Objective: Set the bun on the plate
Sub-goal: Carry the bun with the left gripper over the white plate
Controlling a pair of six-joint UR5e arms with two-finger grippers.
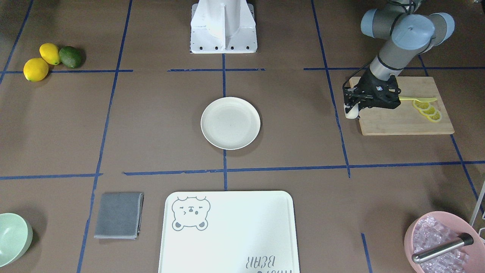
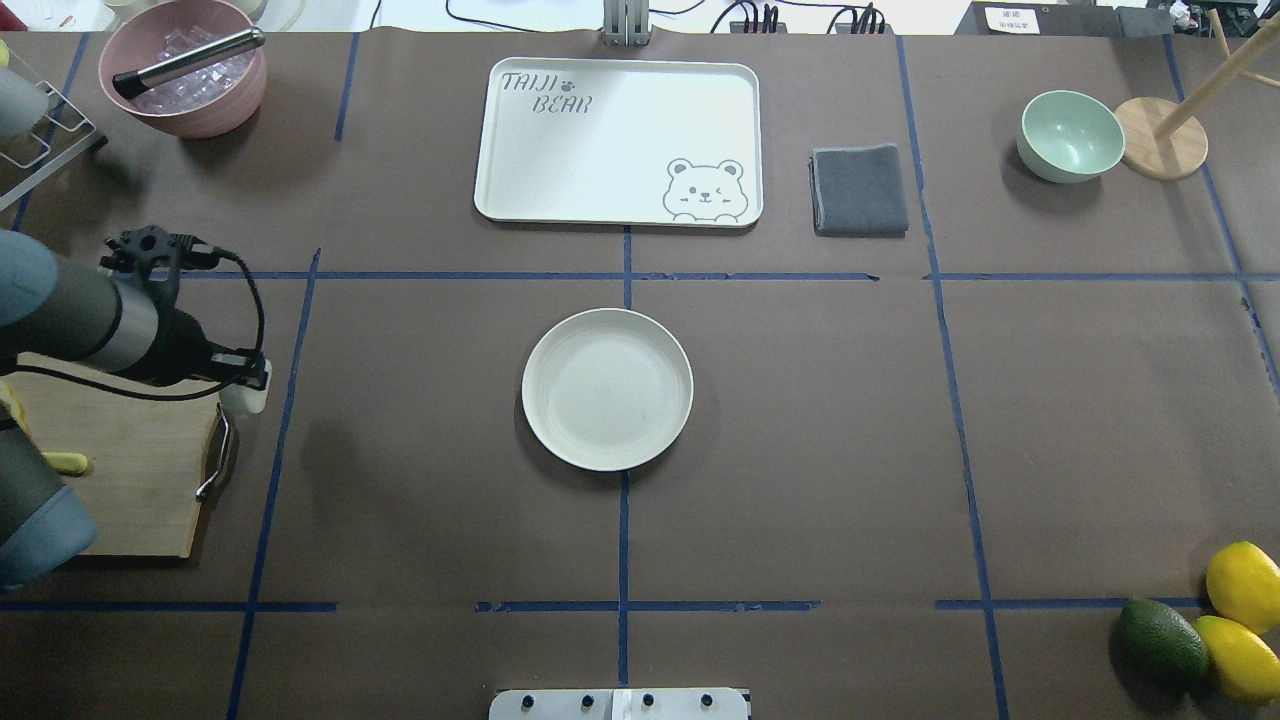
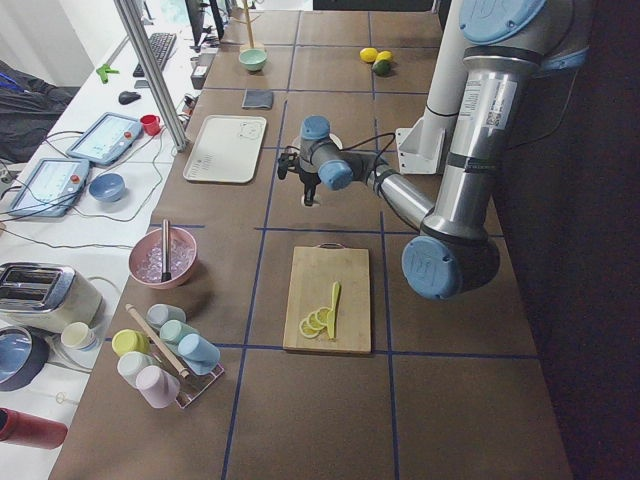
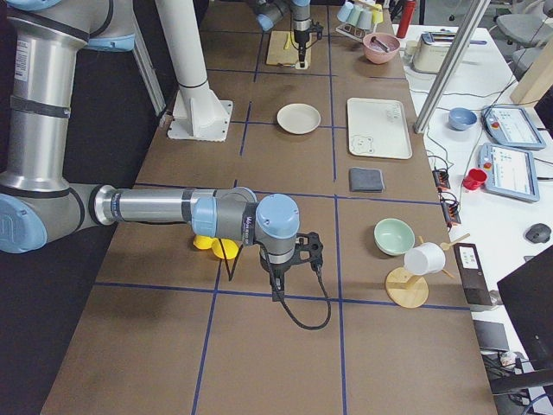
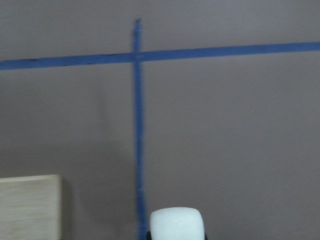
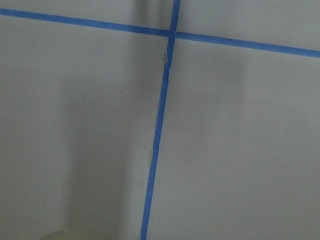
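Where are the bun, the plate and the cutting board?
bun [image 1: 351,113]: front-facing view, on its white rounded end.
plate [image 2: 607,389]: overhead view, on its bare centre.
cutting board [image 1: 394,123]: front-facing view, on bare wood beside the lemon slices.

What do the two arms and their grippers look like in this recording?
The left arm and right arm are silver-grey tubes with pale blue joint caps. The left gripper and right gripper are black, each trailing a looping black cable.
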